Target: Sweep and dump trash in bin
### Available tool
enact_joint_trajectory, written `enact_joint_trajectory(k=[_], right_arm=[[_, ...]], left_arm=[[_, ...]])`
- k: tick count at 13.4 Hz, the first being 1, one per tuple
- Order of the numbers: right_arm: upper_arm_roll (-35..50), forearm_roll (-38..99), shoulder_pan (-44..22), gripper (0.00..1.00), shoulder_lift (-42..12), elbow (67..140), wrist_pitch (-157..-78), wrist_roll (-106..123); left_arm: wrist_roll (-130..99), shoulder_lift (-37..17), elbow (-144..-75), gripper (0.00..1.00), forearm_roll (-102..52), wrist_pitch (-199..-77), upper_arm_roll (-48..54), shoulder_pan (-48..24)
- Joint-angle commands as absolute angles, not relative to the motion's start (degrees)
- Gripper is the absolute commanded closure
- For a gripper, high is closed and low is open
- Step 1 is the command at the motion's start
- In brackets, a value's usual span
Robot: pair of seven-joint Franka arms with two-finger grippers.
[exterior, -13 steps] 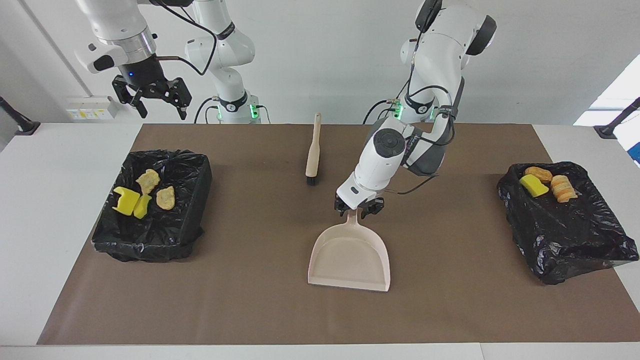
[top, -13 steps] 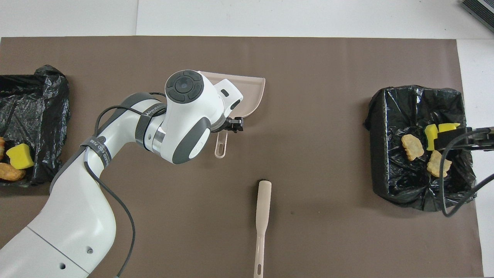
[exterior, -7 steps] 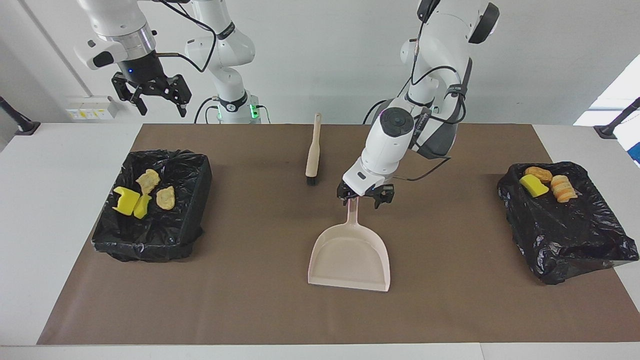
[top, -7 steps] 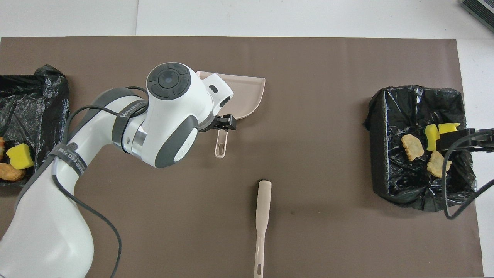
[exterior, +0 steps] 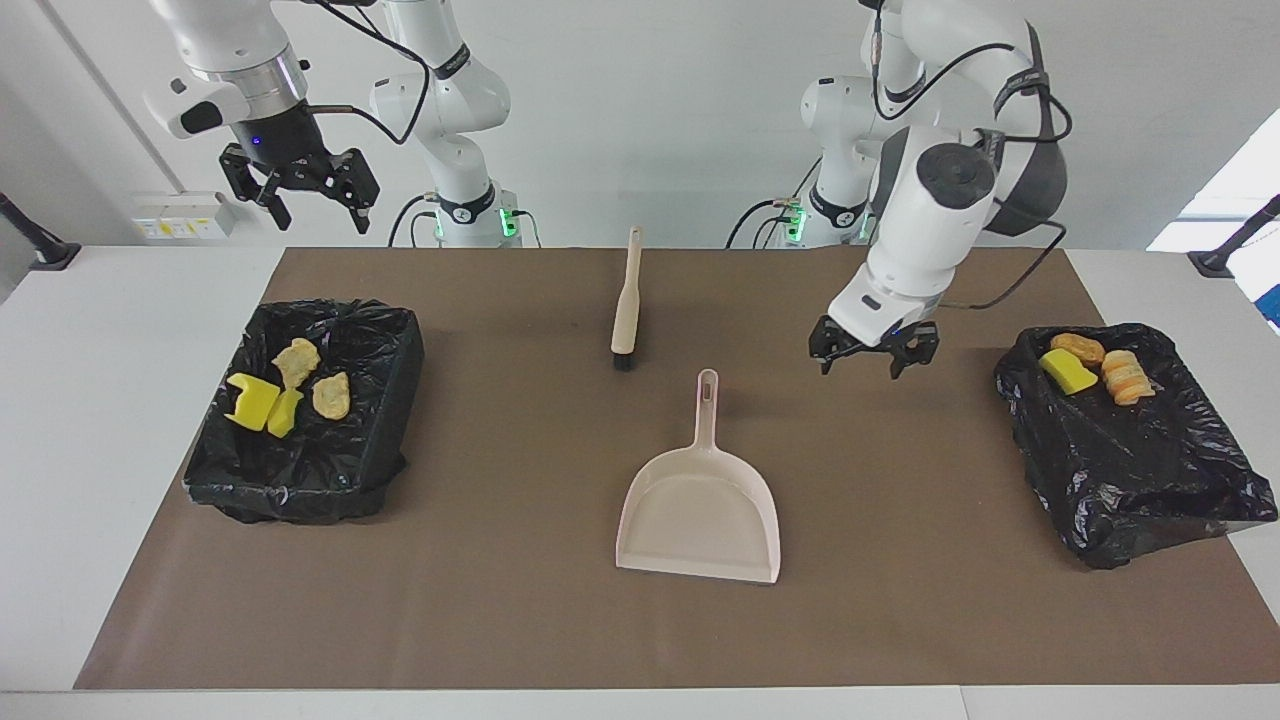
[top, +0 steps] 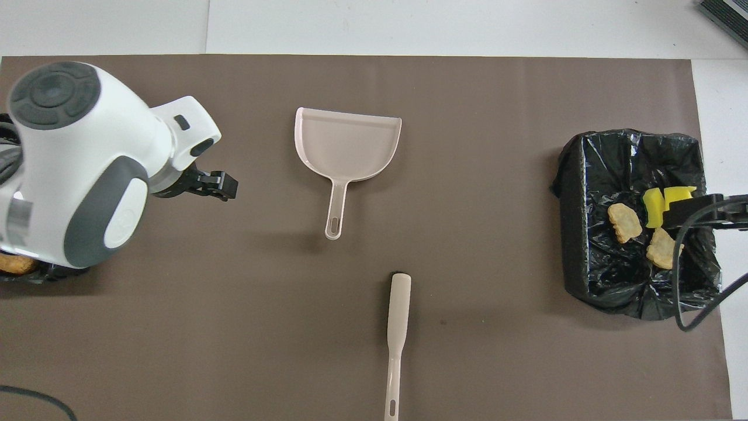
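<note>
The trash lies in two black-lined bins. Yellow chunks (exterior: 252,402) and tan lumps (exterior: 331,396) are in the bin (exterior: 300,480) at the right arm's end, also seen in the overhead view (top: 623,223). A yellow chunk (exterior: 1066,371) and striped lumps (exterior: 1126,377) are in the bin (exterior: 1140,470) at the left arm's end. My left gripper (exterior: 868,358) is open and empty, up over the mat between the dustpan (exterior: 700,510) and that bin. My right gripper (exterior: 300,195) is open and empty, high over the other bin.
The beige dustpan (top: 347,143) lies flat mid-mat, handle toward the robots. The brush (exterior: 627,300) lies nearer to the robots, bristles toward the dustpan. A brown mat (exterior: 900,600) covers the table. In the overhead view my left arm hides most of its end's bin.
My left gripper let go of the dustpan handle, rose and swung toward the left arm's end of the table. The dustpan stayed put. The right gripper barely moved.
</note>
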State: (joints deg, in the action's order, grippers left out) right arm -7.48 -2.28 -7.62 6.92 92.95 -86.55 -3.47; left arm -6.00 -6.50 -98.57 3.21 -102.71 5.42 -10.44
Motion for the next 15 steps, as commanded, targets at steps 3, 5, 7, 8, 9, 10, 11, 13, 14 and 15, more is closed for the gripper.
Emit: enact_joint_trajectory(k=[3,5,7,8,9,10,11,13,14,15], right_arm=[[-7.38,-2.29,-7.21,0.0,7.38,92.9,-85.96,-2.99],[-7.47,-2.29,-7.12,0.0,7.38,92.9,-85.87,-2.99],[-7.47,-2.29,-7.12,0.0,7.38,92.9,-85.87,-2.99],[-7.38,-2.29,-7.21,0.0,7.38,92.9,-85.87,-2.99],[-7.47,-2.29,-7.21,0.0,7.38,92.9,-85.87,-2.99],[-7.47,-2.29,-7.12,0.0,7.38,92.9,-85.87,-2.99],[-7.47,-2.29,-7.21,0.0,7.38,92.9,-85.87,-2.99],[-7.38,-2.29,-7.21,0.0,7.38,92.9,-85.87,-2.99],[-7.38,-2.29,-7.21,0.0,7.38,92.9,-85.87,-2.99],[-7.47,-2.29,-7.21,0.0,7.38,92.9,-85.87,-2.99]], left_arm=[[4.73,0.61,-96.7,0.0,2.29,-93.46,-0.87,-8.53],[7.37,0.79,-90.91,0.0,-1.3,-87.4,-4.9,-8.44],[8.61,0.27,-85.37,0.0,-2.55,-82.03,-5.19,-5.99],[8.61,0.0,-83.17,0.0,-2.55,-80.0,-5.01,-5.37],[8.61,0.09,-81.4,0.0,-2.55,-78.24,-5.18,-5.27],[8.61,0.44,-81.39,0.0,-2.46,-78.05,-5.19,-5.36],[8.7,1.05,-81.82,0.0,-2.63,-78.48,-4.84,-5.36],[8.0,3.24,-84.01,0.0,-2.64,-77.61,-4.83,-5.36],[8.0,3.69,-84.55,0.0,-2.55,-77.61,-4.75,-5.36],[8.09,3.6,-84.55,0.0,-2.55,-77.61,-4.75,-5.19]])
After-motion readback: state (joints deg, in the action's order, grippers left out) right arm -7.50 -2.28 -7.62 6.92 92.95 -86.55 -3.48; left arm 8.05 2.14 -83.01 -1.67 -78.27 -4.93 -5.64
